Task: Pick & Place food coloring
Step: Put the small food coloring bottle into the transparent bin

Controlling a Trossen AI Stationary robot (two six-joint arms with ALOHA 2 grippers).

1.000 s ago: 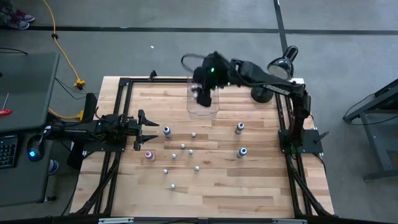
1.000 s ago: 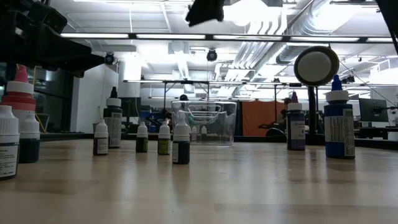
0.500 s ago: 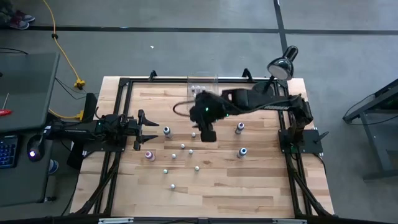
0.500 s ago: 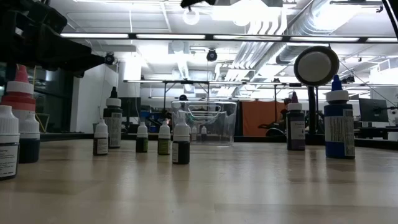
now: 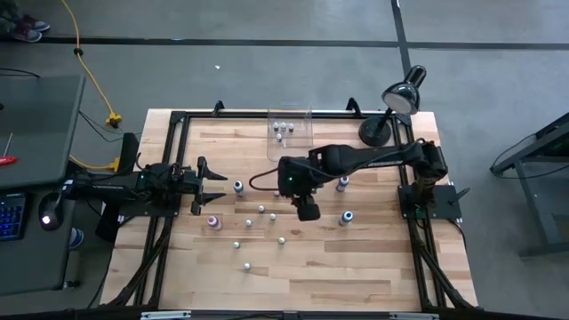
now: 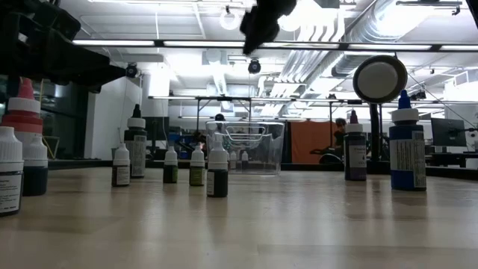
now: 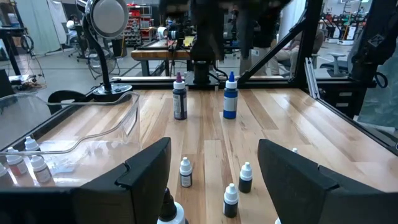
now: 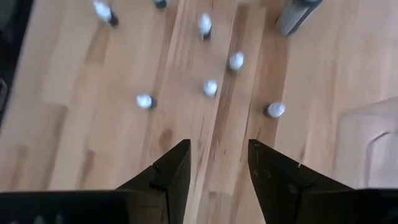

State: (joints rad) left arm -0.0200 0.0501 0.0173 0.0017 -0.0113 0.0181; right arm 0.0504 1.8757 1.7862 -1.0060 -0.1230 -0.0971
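Several small food coloring bottles [image 5: 260,209] stand upright on the wooden table, whitish caps up; two larger ones [image 5: 342,182] stand to their right. A few more [image 5: 283,129] sit inside the clear bin [image 5: 305,149] at the far edge. My right gripper [image 5: 307,212] hovers open above the middle of the table, pointing down. In the right wrist view its fingers [image 8: 217,163] frame bare wood, with bottles [image 8: 211,88] ahead of them. My left gripper [image 5: 213,187] waits open at the table's left, level, with bottles [image 7: 185,172] in front of it.
A black desk lamp [image 5: 391,116] stands at the far right corner. A black frame [image 5: 178,120] runs around the table's edge. Bare wood lies toward the near edge [image 5: 293,284]. In the low view, the bin [image 6: 254,148] stands behind the row of bottles [image 6: 217,170].
My right gripper has swung from above the bin at the far edge toward the near edge. It now hangs over the scattered bottles in the middle of the table. The bottles in the bin and on the table have kept their places.
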